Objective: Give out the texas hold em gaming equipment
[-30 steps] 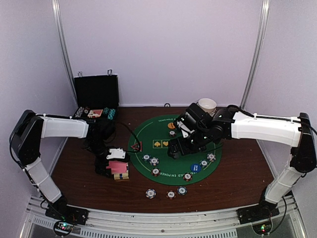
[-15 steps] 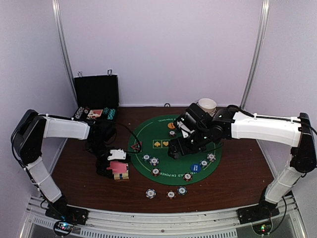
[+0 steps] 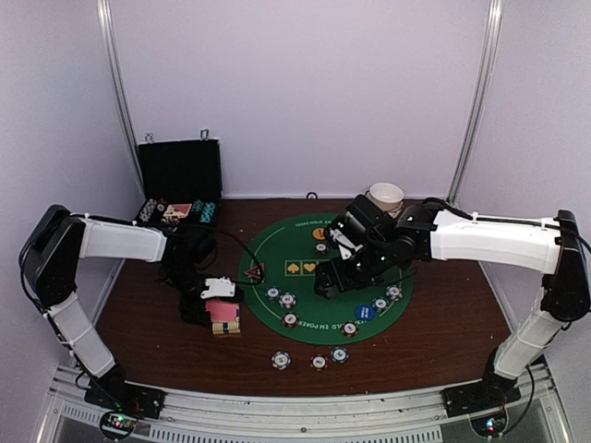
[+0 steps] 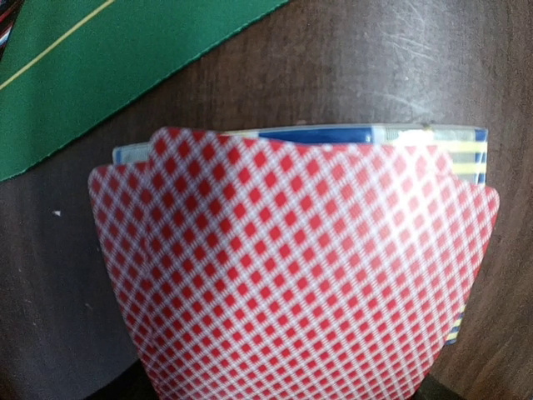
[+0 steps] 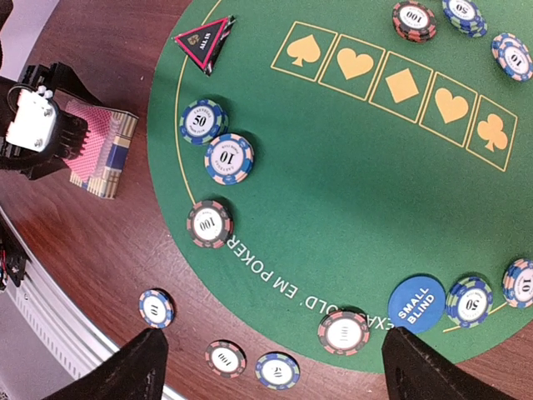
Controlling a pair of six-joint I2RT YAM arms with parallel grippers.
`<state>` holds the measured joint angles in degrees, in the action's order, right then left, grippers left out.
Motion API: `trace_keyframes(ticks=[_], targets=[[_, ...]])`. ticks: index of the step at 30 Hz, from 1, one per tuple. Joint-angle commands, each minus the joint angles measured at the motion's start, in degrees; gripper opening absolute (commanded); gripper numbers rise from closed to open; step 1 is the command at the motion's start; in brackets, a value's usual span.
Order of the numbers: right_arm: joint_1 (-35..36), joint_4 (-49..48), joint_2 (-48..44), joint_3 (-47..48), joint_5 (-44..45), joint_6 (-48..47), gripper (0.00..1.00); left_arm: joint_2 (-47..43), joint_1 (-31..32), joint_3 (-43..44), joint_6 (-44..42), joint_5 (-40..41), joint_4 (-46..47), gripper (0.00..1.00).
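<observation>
My left gripper (image 3: 220, 309) is closing on a fan of pink-backed playing cards (image 4: 291, 267) just above the blue-and-yellow card box (image 4: 466, 154), left of the green mat (image 3: 323, 254). The cards hide its fingers in the left wrist view. My right gripper (image 5: 287, 367) is open and empty, hovering over the mat. Several striped chips lie on the mat, among them a 50 chip (image 5: 203, 122), a 10 chip (image 5: 229, 158) and a 100 chip (image 5: 208, 223). Three chips (image 3: 319, 362) lie off the mat, nearer me. The red triangular button (image 5: 204, 42), blue button (image 5: 417, 302) and orange button (image 3: 319, 233) sit on the mat.
An open black case (image 3: 180, 180) with chips and cards stands at the back left. A white cup (image 3: 386, 197) stands behind the mat, close to my right arm. Brown tabletop (image 3: 443, 323) surrounds the mat.
My left gripper with the cards has shifted very slightly toward the mat. The right arm and the chips have not visibly moved.
</observation>
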<state>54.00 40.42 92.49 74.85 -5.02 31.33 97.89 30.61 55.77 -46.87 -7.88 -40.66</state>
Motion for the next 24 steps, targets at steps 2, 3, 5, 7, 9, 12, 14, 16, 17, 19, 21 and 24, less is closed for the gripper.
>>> trace_keyframes(ticks=[2,3,5,7,9,12,14,16,17,19,21,24], targets=[[-0.21,-0.85,-1.25,-0.41,-0.54,-0.04,0.92,-0.89,0.58,-1.78,0.38,0.20,-0.42,0.72],[-0.21,-0.94,-1.20,-0.48,-0.52,0.02,0.91,-1.00,0.63,-1.88,0.38,0.14,-0.39,0.69],[-0.18,-1.05,-1.15,-0.49,-0.75,0.12,0.90,-1.12,0.68,-1.98,0.40,0.11,-0.29,0.63],[-0.21,-1.07,-1.03,-0.52,-0.81,0.22,0.90,-1.10,0.76,-2.14,0.38,0.06,-0.18,0.55],[-0.21,-1.29,-0.95,-0.59,-1.11,0.37,0.89,-1.07,0.77,-2.24,0.37,0.19,-0.04,0.46],[-0.21,-1.61,-0.75,-0.64,-1.51,0.55,0.88,-1.27,0.77,-2.41,0.34,0.38,0.13,0.34],[-0.21,-1.81,-0.65,-0.54,-1.71,0.64,0.88,-1.36,0.77,-2.35,0.38,0.70,0.23,0.25],[-0.20,-2.04,-0.43,-0.42,-2.09,0.70,0.87,-1.44,0.77,-2.20,0.65,1.13,0.24,0.14],[-0.21,-2.11,-0.34,-0.40,-2.24,0.73,0.87,-1.57,0.77,-2.05,0.80,1.26,0.24,0.10],[-0.21,-2.08,-0.13,-0.24,-2.36,0.73,0.86,-2.09,0.77,-1.79,1.03,1.36,0.24,0.00],[-0.20,-2.18,-0.11,-0.23,-2.45,0.75,0.86,-2.74,0.77,-1.27,1.45,1.68,0.19,0.00],[-0.20,-2.23,-0.16,-0.23,-2.61,0.84,0.85,-3.79,0.77,0.09,1.85,0.97,-1.32,0.00]])
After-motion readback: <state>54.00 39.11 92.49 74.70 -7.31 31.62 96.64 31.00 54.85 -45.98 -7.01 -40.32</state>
